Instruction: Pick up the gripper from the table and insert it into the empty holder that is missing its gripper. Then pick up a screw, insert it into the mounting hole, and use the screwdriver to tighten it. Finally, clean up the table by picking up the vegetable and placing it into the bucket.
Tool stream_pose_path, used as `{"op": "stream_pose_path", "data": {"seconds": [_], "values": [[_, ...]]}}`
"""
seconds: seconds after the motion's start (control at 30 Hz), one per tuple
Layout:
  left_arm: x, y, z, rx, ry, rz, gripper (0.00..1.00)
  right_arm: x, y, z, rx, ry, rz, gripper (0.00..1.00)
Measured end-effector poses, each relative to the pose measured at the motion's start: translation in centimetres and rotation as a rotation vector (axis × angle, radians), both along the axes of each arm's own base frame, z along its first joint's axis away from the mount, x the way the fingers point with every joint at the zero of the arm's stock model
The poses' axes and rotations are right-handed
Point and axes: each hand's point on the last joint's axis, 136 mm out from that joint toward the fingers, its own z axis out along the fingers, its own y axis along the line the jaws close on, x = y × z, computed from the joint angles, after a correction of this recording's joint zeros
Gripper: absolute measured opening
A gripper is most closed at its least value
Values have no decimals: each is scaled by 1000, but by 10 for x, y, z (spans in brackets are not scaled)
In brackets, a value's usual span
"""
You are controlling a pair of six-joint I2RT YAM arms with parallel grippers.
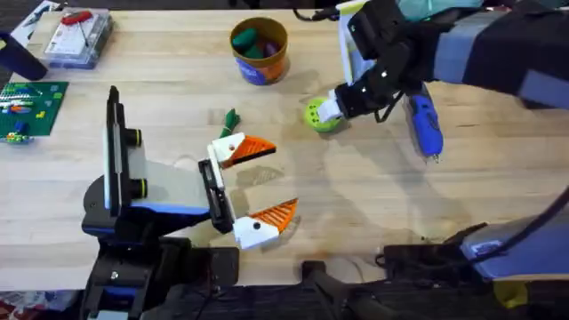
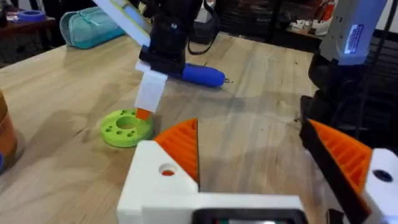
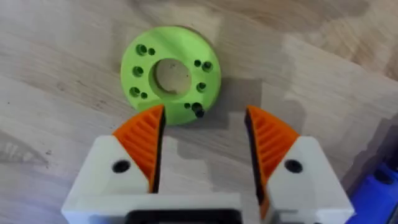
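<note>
The left arm lies low across the table from its base at seven o'clock, its left gripper [image 1: 252, 190] pointing toward three o'clock with fingers spread wide. The right arm reaches in from two o'clock, its right gripper [image 3: 202, 146] aimed downward, fingers parted.

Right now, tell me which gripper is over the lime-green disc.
The right gripper, open, is right above the lime-green disc, beside the blue screwdriver. The left gripper, also open, sits mid-table near the vegetable.
</note>
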Motion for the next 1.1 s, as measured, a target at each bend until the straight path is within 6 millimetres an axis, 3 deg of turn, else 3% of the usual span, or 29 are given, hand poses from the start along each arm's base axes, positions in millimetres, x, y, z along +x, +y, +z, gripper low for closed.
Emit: {"op": "stream_pose_path", "data": {"seconds": [0.37, 1.1], "values": [[0, 0, 0, 0, 0, 0, 990, -1, -1, -7, -9, 19, 0, 553], [0, 0, 0, 0, 0, 0, 990, 2, 5, -5, 19, 9, 6, 462]]}}
